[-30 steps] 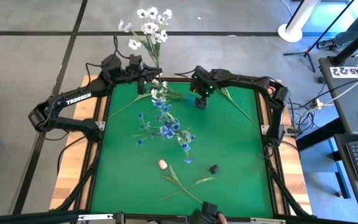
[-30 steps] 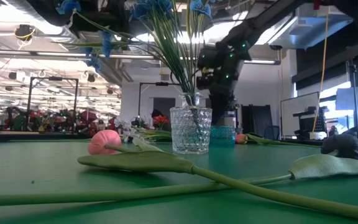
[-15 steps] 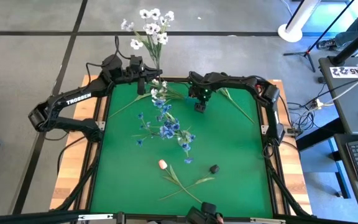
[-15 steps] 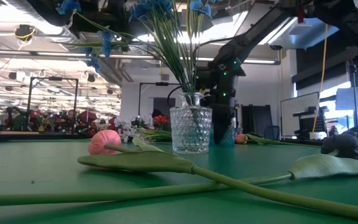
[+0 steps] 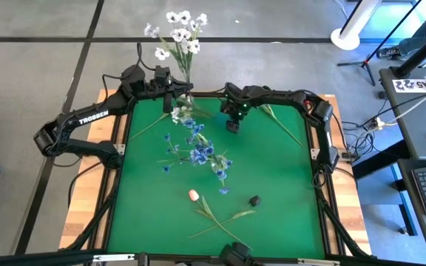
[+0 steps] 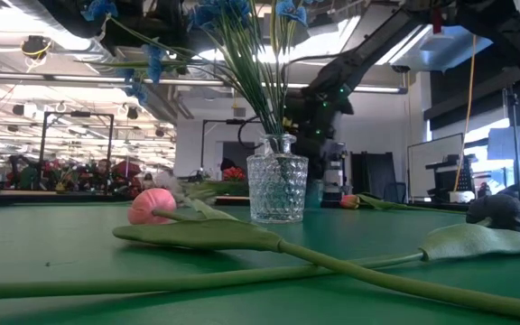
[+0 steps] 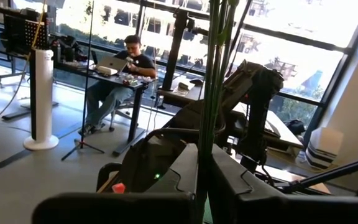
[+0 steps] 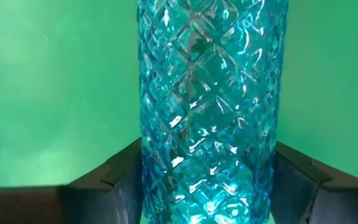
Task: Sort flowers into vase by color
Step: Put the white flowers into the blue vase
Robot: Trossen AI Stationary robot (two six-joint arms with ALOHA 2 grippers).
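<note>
My left gripper [image 5: 170,98] at the table's far edge is shut on a white flower spray [image 5: 176,33]; its green stems [image 7: 211,93] rise past the fingers. My right gripper [image 5: 232,123] is shut on a blue cut-glass vase [image 8: 210,87] near the far edge. A clear glass vase [image 6: 278,188] stands mid-table holding blue flowers [image 5: 198,151]. A pink tulip [image 5: 193,195] lies on its stem and leaves near the front, with a dark bud [image 5: 254,200] to its right. More white blossoms [image 5: 177,112] lie by the left gripper. My left gripper pinches the bundle of thin green stems [image 7: 205,163] between its two fingers, which lie across them. The stems run up from the fingers and the blossoms stand high beyond the far edge. My right gripper pinches the blue vase's outer wall [image 8: 166,180] between its two fingers [image 8: 120,177], one on each side, slanting down from above. The clear vase hides its base in the low view, so I cannot tell whether it is lifted.
Another tulip with a long stem [image 5: 276,118] lies at the far right of the green mat [image 5: 272,170]. Blue sprigs spread over the mat's middle. A person sits at a desk beyond the table [image 7: 126,56].
My right gripper has come down onto the blue vase, which now shows mostly behind the clear vase in the low view. The loose white blossoms by the far edge have shifted a little left.
</note>
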